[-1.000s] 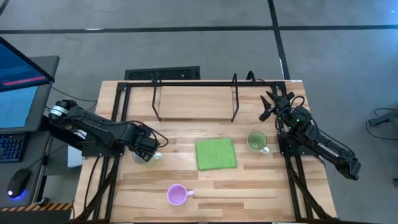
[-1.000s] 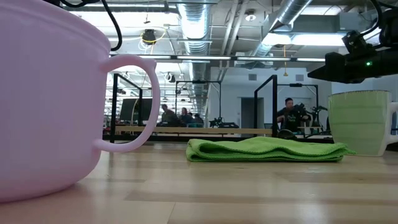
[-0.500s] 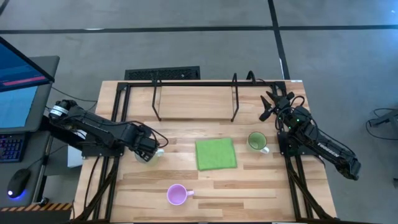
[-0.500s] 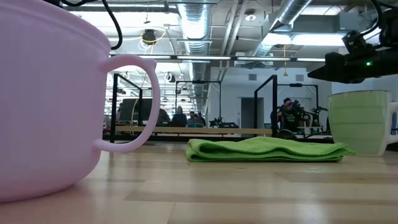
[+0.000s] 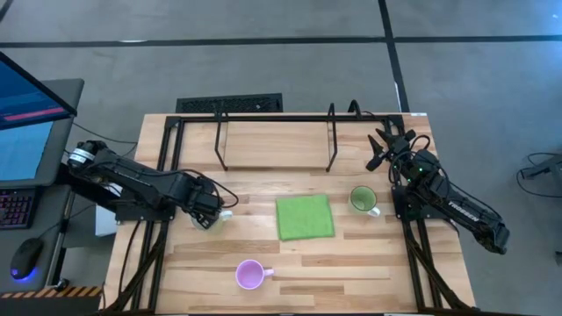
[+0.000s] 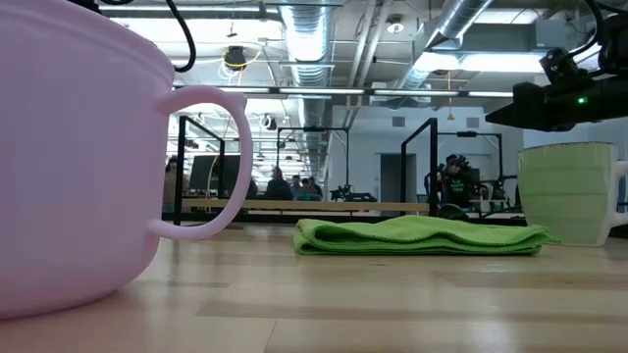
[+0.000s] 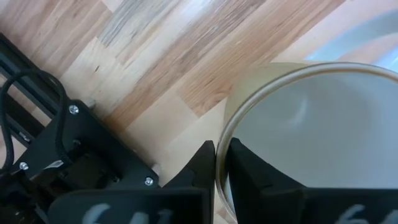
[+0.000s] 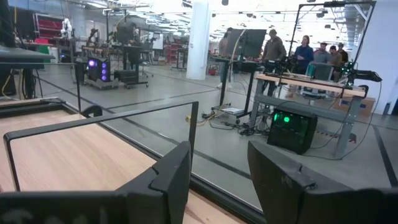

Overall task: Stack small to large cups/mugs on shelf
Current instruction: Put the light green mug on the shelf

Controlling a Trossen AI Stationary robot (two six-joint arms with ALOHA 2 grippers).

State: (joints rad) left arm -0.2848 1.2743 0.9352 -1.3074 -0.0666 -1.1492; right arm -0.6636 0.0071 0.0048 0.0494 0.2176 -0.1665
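Observation:
The white mug (image 7: 311, 137) stands on the table's left part, mostly hidden under my left gripper (image 5: 207, 214), which points down and is shut on it. The green mug (image 5: 362, 199) stands on its base at the right, and the pink mug (image 5: 250, 275) near the front edge. The shelf (image 5: 274, 140), a light board in a black wire frame, stands along the far edge. My right gripper (image 5: 379, 149) hangs open and level by the shelf's right end, with nothing between its fingers (image 8: 177, 171). My left gripper pinches the white mug's wall at its rim (image 7: 222, 146), one finger (image 7: 249, 171) inside the mug and the other (image 7: 202, 168) outside. The fingers come from above, pointing down. The mug stands upright on the table.
A folded green cloth (image 5: 305, 217) lies flat between the white and green mugs. The shelf's black wire uprights (image 5: 332, 140) rise from the board. The black arm mounts (image 5: 149, 237) run along both side edges. Bare wood shows in front of the cloth.
My left gripper has stayed over the white mug and drawn its fingers together on it. The mug has shifted slightly.

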